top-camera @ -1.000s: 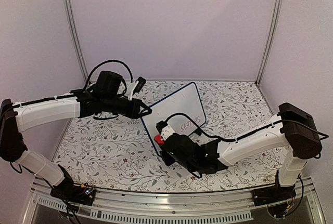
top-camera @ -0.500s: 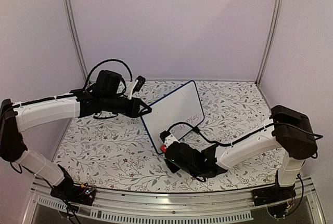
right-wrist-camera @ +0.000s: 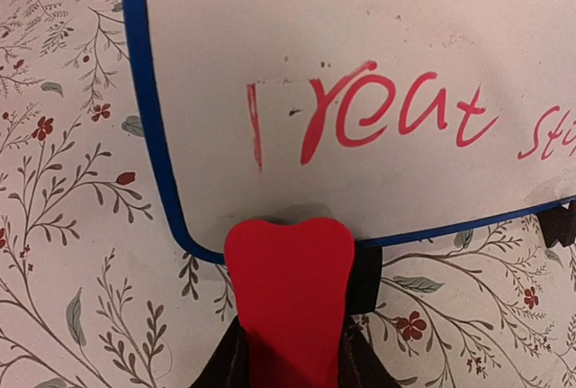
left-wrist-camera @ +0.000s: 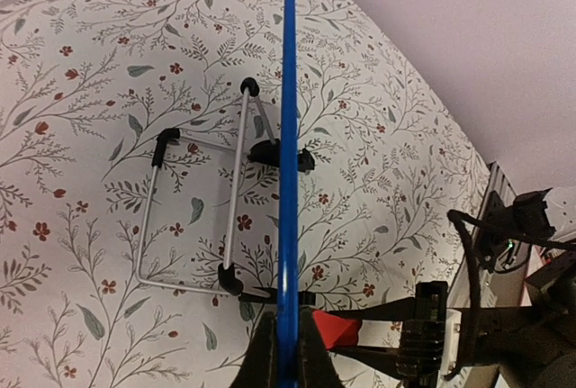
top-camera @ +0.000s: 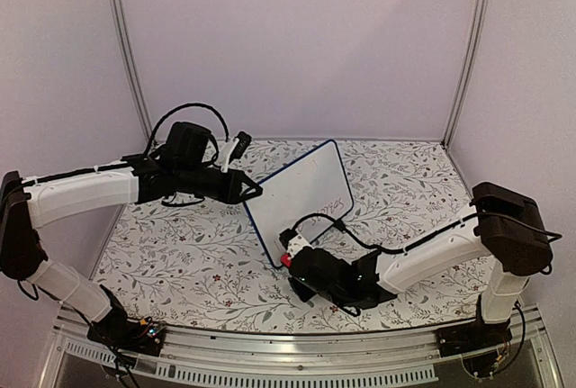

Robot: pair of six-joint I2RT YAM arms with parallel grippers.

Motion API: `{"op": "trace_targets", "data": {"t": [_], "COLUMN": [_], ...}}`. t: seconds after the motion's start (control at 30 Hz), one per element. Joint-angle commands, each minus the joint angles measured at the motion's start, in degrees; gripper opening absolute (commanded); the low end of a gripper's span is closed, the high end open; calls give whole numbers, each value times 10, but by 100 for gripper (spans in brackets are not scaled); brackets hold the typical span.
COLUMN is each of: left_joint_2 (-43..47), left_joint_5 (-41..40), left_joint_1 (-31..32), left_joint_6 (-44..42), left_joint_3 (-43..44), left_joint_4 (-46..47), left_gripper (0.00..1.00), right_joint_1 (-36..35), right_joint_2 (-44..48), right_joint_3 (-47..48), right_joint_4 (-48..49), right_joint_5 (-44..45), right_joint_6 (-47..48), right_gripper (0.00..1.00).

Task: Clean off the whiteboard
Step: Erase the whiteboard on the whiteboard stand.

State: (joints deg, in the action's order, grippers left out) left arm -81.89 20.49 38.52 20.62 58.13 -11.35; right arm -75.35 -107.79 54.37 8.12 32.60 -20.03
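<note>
- Whiteboard rim is pinched between the left fingers, which are pressed together on its blue edge.
- Right fingers clamp a red eraser. Its top sits at the board's lower rim by the rounded corner, and I cannot tell whether it touches.
- Red handwriting runs across the white face just above the eraser.
- The board stands tilted near the middle of the floral table, with a wire stand lying behind it.

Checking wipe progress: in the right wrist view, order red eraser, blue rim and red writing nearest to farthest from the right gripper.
1. Red eraser: held in the right gripper, bottom centre.
2. Blue rim: at the eraser's tip.
3. Red writing: higher up the whiteboard.
</note>
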Motion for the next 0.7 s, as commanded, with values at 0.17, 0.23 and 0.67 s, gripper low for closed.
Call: {"op": "trace_targets", "data": {"t": [0.17,0.23,0.67], "left_joint_2": [-8,-8,-5], "left_joint_5": [2,3,4], "left_joint_1": [-4,-5,-6], "left_joint_6": [17,17,16], "left_joint_3": [3,3,3], "left_joint_4": [10,10,10], "left_gripper": [0,0,0], "right_joint_1": [6,9,19], "right_joint_2": [90,90,11], "right_joint_3": [-22,-15,46], "right_joint_4": [42,45,26], "right_joint_5": [16,17,17], "right_joint_6": [31,37,50], "right_gripper": [23,23,24]}}
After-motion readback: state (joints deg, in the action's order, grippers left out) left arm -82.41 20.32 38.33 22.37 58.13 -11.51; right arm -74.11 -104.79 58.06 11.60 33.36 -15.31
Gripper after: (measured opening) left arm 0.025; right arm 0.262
